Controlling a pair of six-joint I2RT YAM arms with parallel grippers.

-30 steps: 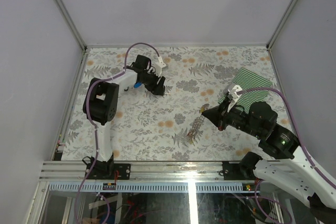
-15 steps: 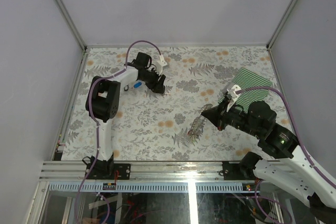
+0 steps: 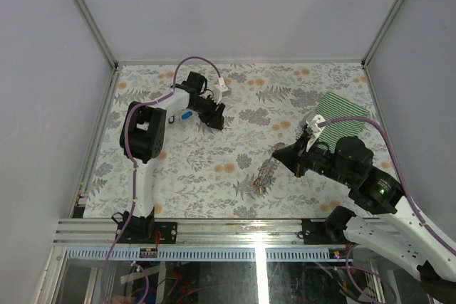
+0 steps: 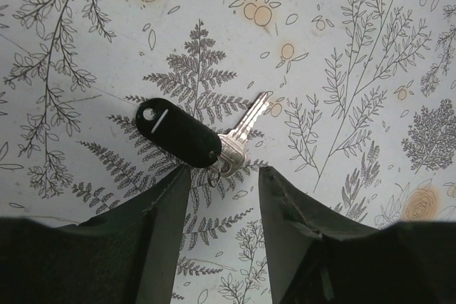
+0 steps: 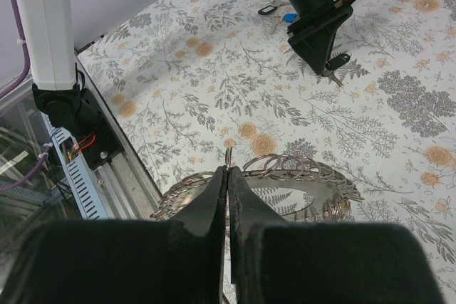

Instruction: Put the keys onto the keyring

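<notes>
Keyring (image 3: pixel 264 174): large grey ring carrying many small silver loops, tilted. Silver key (image 4: pixel 241 133) with black oval tag (image 4: pixel 174 133) lies flat on bench (image 4: pixel 342 48); blue key (image 3: pixel 187 114) near.

I'm getting even, diffuse light from above in all three views, bright enough to read the floral table (image 3: pixel 235 154) print easily. Overhead, the pale walls look flat and faintly bluish, and a white streak of glare crosses the rail (image 3: pixel 214 227) at bottom centre. Shadows are soft; a faint grey one lies left of the black-headed key (image 4: pixel 178 133). The keyring (image 5: pixel 299 194) throws small glints. The left fingers (image 4: pixel 92 254) and right fingers (image 5: pixel 299 261) fill the lower frames as dark, defocused masses, while the tabletop beyond stays sharp
</notes>
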